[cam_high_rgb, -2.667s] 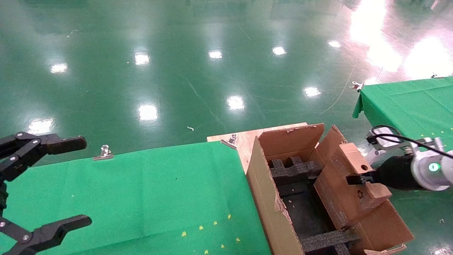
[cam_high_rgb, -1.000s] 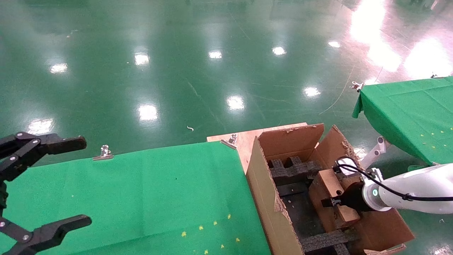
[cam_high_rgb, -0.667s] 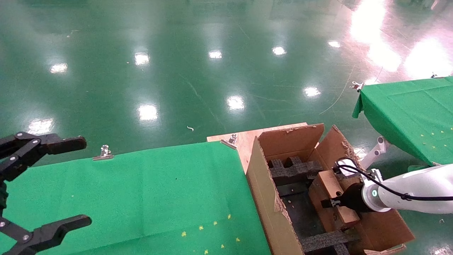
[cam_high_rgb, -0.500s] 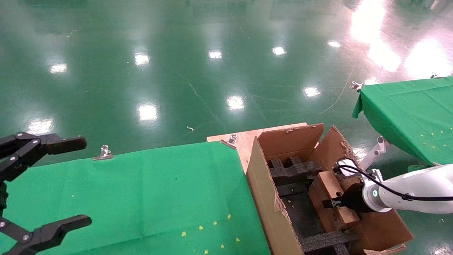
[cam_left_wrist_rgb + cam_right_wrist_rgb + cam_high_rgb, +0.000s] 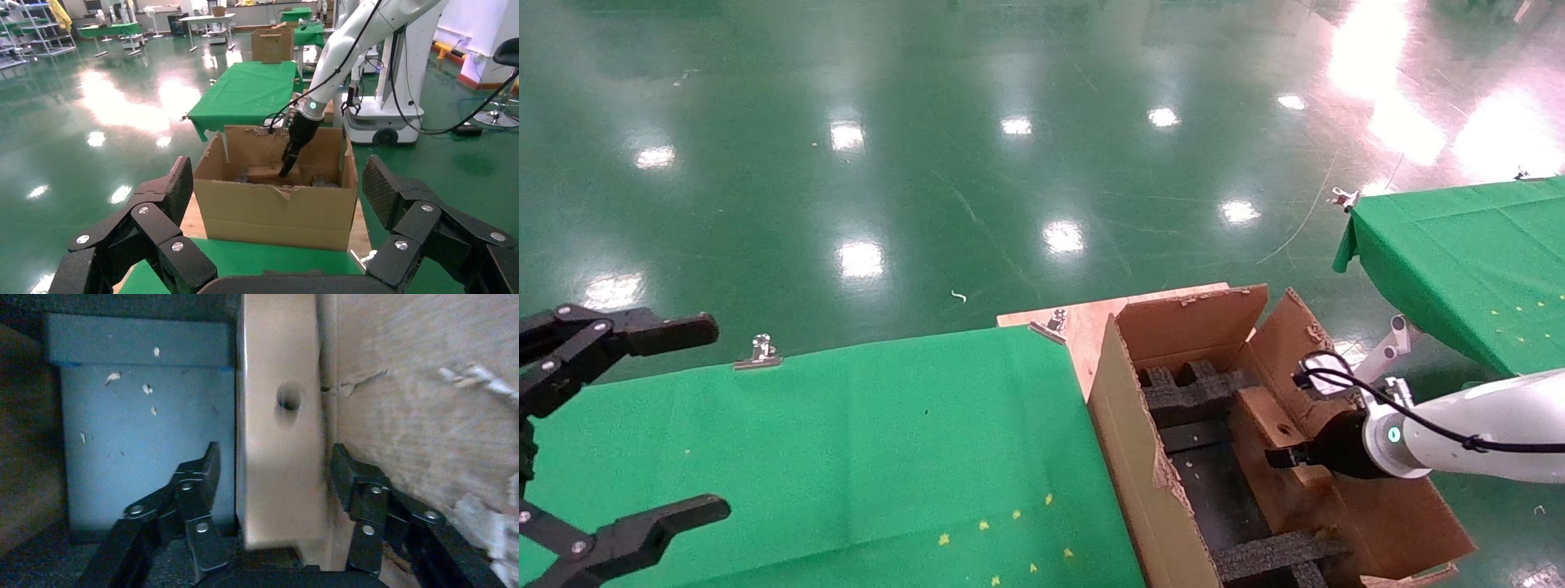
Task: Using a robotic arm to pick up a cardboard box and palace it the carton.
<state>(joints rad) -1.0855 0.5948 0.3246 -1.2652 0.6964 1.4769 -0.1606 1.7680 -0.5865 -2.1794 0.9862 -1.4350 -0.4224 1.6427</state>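
While the left end effector (image 5: pixel 617 425) hangs spread and idle over the green table (image 5: pixel 862 441), the right end effector (image 5: pixel 272 496) sits inside the carton (image 5: pixel 1140 457). Its fingers straddle the cardboard box (image 5: pixel 281 447), spread, apparently not pinching; the box lies against the carton's right wall, long axis running straight ahead

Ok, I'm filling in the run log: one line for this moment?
right gripper: open, straddling cardboard box | cardboard box: inside carton | left gripper: open, parked

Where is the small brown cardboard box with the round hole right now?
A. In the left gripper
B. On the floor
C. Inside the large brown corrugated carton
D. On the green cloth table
C: the small brown cardboard box sits down inside the large carton, between the right gripper's opened fingers.
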